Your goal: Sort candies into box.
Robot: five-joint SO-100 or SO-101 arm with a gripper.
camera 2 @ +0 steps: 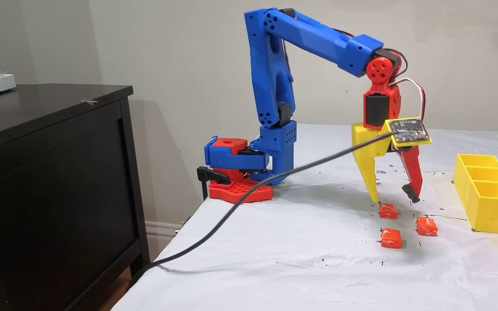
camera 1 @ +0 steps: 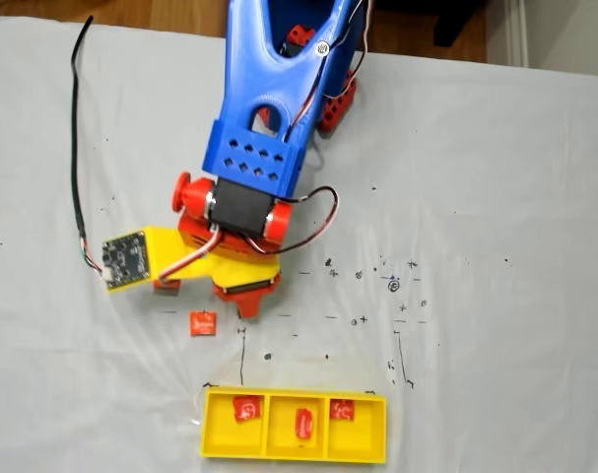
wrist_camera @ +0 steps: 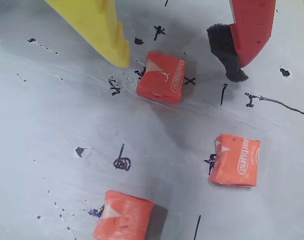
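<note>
My gripper [wrist_camera: 180, 69] is open, its yellow finger [wrist_camera: 116, 47] and its black-padded red finger [wrist_camera: 244, 40] standing either side of an orange-red candy [wrist_camera: 162, 77] on the table, just above it. Two more orange-red candies [wrist_camera: 235, 160] [wrist_camera: 124, 218] lie loose nearby. In a fixed view from the side, the gripper [camera 2: 395, 199] hovers over the far candy [camera 2: 388, 210], with the other two [camera 2: 391, 238] [camera 2: 426, 226] nearer the camera. The yellow box [camera 1: 294, 451] holds one red candy in each compartment [camera 1: 246, 408] [camera 1: 304, 424] [camera 1: 342, 410]. One loose candy [camera 1: 202, 322] shows beside the red finger [camera 1: 249, 304].
A white sheet with black pen marks [camera 1: 397, 286] covers the table. A black cable [camera 2: 240, 198] runs from the yellow camera bracket [camera 2: 407, 131] off the table's edge on the side of the arm's base. The arm's base [camera 2: 236, 172] is clamped at the table's edge. A dark cabinet [camera 2: 50, 181] stands beside the table.
</note>
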